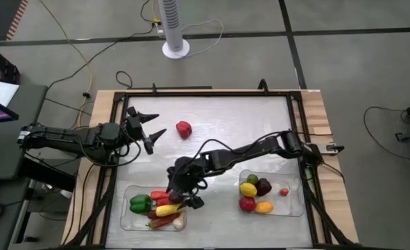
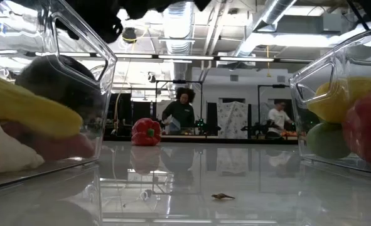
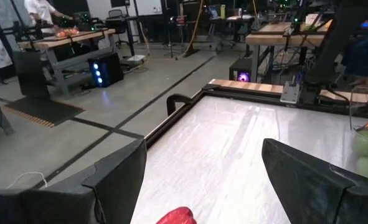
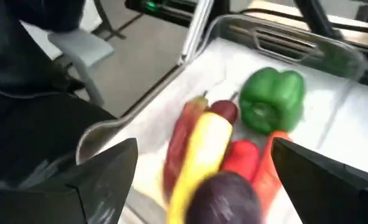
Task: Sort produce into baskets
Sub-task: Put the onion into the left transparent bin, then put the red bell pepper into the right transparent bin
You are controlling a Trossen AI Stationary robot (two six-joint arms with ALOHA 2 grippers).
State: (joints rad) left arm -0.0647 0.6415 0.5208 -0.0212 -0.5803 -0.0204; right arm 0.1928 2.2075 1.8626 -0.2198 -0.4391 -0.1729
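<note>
My right hand (image 1: 189,197) hangs over the left basket (image 1: 128,219), fingers spread wide with nothing held; a dark plum (image 4: 224,198) below it is blurred and cut off. My left hand (image 1: 154,125) gapes empty near the lone red pepper (image 1: 184,129), open counter (image 1: 239,121) beyond.

The left gripper (image 1: 154,125) hangs near the table's left edge, fingers spread wide. The right arm stretches across from the right edge, its right gripper (image 1: 184,199) open too
</note>
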